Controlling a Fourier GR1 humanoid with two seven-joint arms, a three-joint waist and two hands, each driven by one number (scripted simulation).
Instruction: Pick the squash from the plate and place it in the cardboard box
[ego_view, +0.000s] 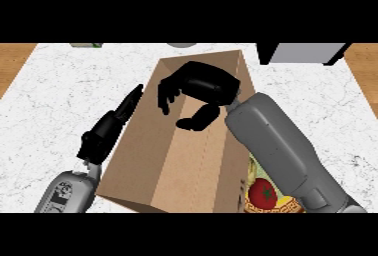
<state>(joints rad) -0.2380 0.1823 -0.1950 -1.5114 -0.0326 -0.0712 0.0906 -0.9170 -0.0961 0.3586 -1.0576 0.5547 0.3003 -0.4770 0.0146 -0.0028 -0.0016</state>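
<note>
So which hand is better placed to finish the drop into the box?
The right hand: it hangs over the open cardboard box. The left hand lies straight along the box's outer left wall.

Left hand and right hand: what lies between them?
In the head view, the cardboard box's left wall stands between them. The left hand rests along its outer side with straight fingers; the right hand hangs over the box's open inside.

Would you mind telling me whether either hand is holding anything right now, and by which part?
It cannot be told: the right hand is over the cardboard box with curled fingers, no squash visible. The left hand holds nothing.
</note>
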